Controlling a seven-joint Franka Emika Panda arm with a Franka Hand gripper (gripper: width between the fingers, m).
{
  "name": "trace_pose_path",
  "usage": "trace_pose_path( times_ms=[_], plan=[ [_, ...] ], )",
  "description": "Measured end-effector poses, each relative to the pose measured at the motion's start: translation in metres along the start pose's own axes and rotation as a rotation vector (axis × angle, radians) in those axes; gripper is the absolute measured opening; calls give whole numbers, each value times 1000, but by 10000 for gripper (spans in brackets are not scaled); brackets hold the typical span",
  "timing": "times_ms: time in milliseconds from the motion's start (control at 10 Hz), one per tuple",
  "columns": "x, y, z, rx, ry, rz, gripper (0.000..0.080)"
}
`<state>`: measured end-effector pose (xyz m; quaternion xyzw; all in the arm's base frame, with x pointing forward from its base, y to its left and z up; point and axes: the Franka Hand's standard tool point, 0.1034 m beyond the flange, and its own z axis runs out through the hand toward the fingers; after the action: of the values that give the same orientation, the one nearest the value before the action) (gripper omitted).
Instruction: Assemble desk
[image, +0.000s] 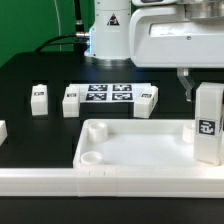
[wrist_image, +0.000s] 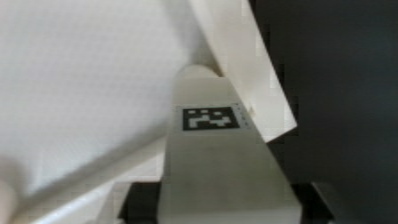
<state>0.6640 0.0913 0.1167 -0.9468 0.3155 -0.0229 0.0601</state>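
End effector (wrist_image: 222, 198) clamps a leg (wrist_image: 217, 150) (tag facing the wrist camera) upright at the tabletop's (image: 130, 150) rim.

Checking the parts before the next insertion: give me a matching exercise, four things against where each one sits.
Things:
A. tabletop
B. marker board
C. held leg
D. lone leg

Places:
1. upright in the gripper, at the exterior view's right
2. lying alone, further to the exterior view's left than the flanking legs
3. flat between the flanking legs
4. in the foreground, rim up

Pairs: A-4, B-3, C-1, D-2
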Motion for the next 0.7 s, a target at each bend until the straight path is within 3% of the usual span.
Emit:
trace_pose_path(
  times_ms=[300,700],
  plan=[
    [-1,1,1,18,-26,313,291],
    [-3,0,2,13,-27,429,292]
  ],
)
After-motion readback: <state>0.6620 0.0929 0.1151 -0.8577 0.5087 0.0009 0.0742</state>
